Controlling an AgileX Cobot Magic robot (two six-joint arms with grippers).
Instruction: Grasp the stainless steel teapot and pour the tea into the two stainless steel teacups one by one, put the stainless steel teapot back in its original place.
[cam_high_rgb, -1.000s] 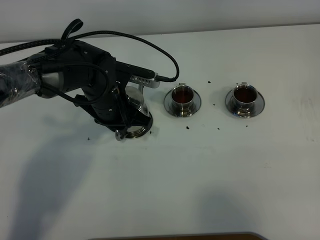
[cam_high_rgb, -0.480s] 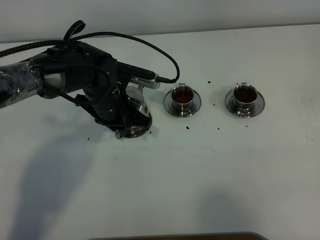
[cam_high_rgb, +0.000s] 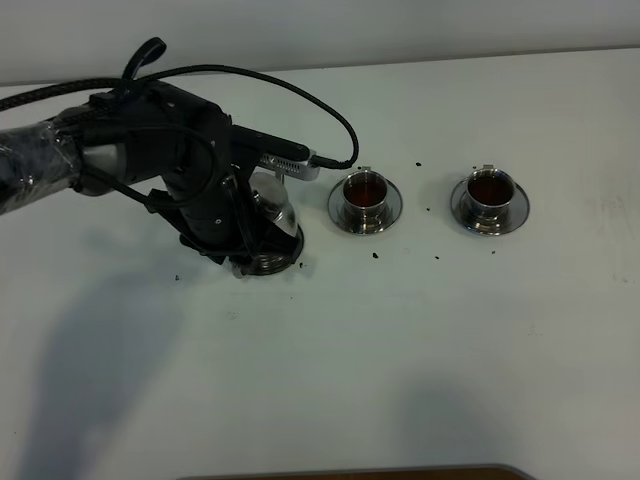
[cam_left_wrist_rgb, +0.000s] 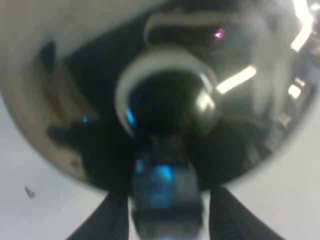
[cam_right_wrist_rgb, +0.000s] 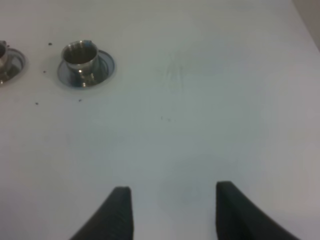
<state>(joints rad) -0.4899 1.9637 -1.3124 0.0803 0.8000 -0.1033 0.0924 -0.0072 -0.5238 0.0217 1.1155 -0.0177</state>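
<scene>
The stainless steel teapot (cam_high_rgb: 274, 210) sits low over its round steel saucer (cam_high_rgb: 272, 263) at the left, mostly hidden under my left arm. My left gripper (cam_high_rgb: 245, 245) is opening around the teapot's handle. In the left wrist view the domed lid and knob (cam_left_wrist_rgb: 170, 107) fill the frame, and the handle (cam_left_wrist_rgb: 162, 200) sits between the two fingers (cam_left_wrist_rgb: 112, 220). The two stainless steel teacups (cam_high_rgb: 365, 195) (cam_high_rgb: 489, 193) stand on their saucers to the right, both holding dark tea. My right gripper (cam_right_wrist_rgb: 172, 210) is open and empty, and the right-hand cup (cam_right_wrist_rgb: 80, 56) shows far from it.
Small dark tea specks (cam_high_rgb: 375, 254) lie on the white table (cam_high_rgb: 420, 340) around the cups. The left arm's black cable (cam_high_rgb: 330, 120) loops above the near cup. A brown edge (cam_high_rgb: 350, 472) shows at the table's front.
My left gripper has shifted slightly and opened wider. The cups and the right arm have not moved.
</scene>
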